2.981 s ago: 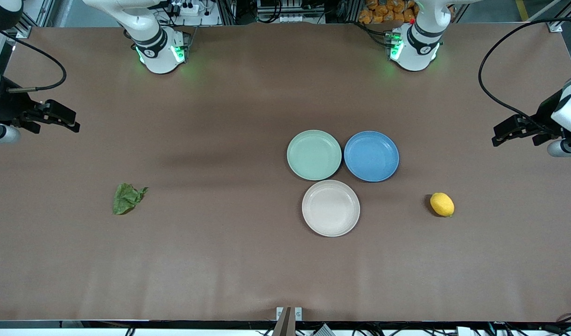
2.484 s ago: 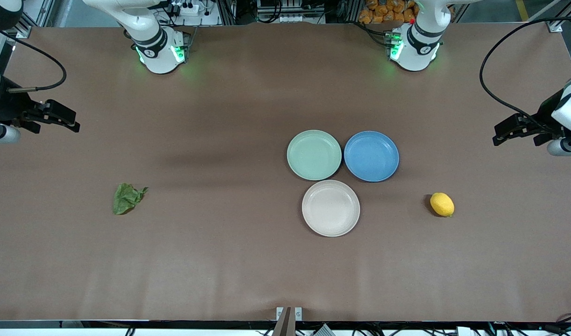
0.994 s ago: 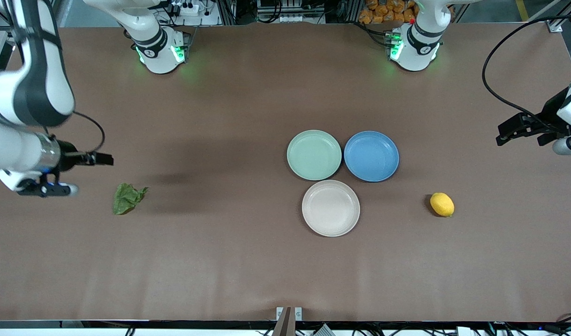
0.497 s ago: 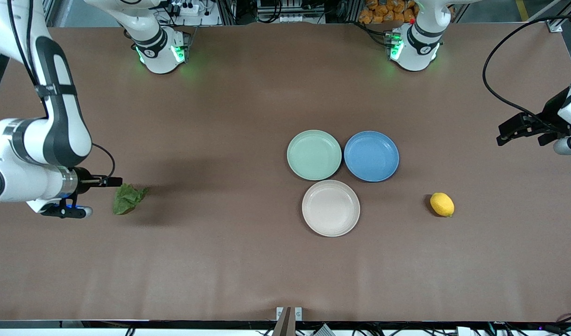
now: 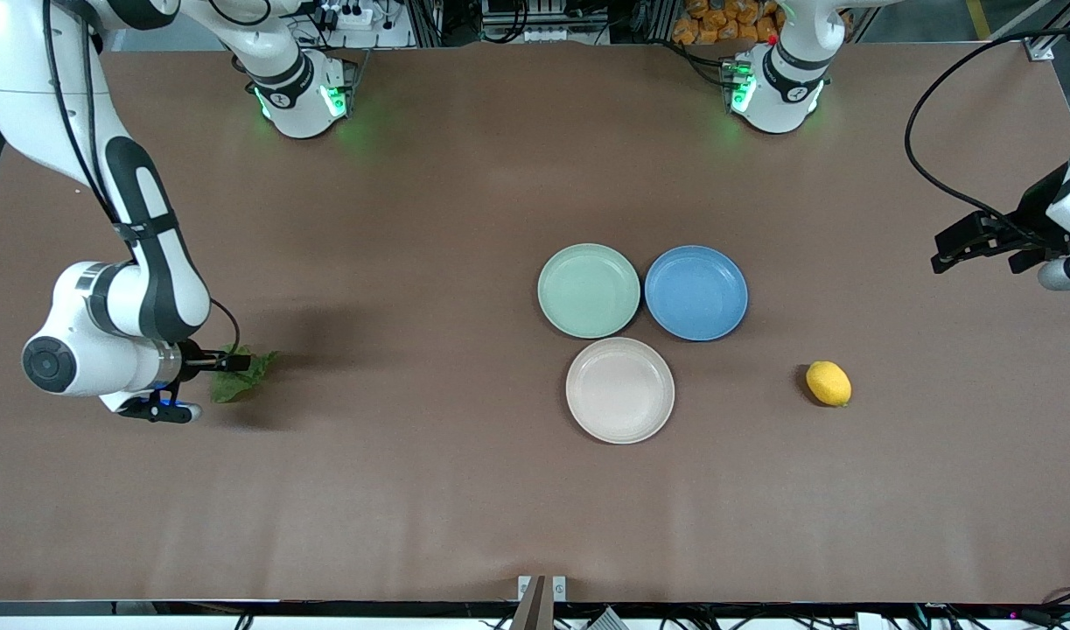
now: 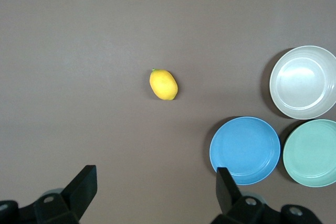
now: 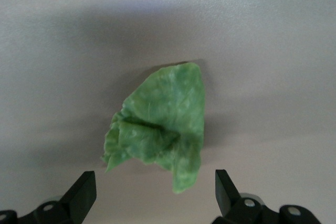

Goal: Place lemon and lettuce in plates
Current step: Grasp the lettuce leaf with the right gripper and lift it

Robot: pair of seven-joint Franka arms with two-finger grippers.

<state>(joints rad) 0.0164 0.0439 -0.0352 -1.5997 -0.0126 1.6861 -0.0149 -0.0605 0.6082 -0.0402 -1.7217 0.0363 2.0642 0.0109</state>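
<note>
The dark green wrinkly lettuce (image 5: 241, 372) lies on the table toward the right arm's end; it also shows in the right wrist view (image 7: 163, 127). My right gripper (image 5: 228, 360) is open and low over the lettuce, its fingers (image 7: 81, 195) wide apart. The yellow lemon (image 5: 828, 383) lies toward the left arm's end and shows in the left wrist view (image 6: 163, 84). The mint green plate (image 5: 589, 290) and the beige-white plate (image 5: 620, 389) stand mid-table, both bare. My left gripper (image 5: 959, 248) is open and waits high at its end of the table.
A blue plate (image 5: 695, 292) stands beside the mint green plate, toward the left arm's end. The left wrist view shows the blue plate (image 6: 244, 150), the beige-white plate (image 6: 304, 82) and the mint green plate (image 6: 313, 153). A black cable (image 5: 928, 131) loops near the left gripper.
My right arm has swung in from the table's end and come down over the lettuce. The left arm has barely moved. The lettuce, lemon and plates have not moved.
</note>
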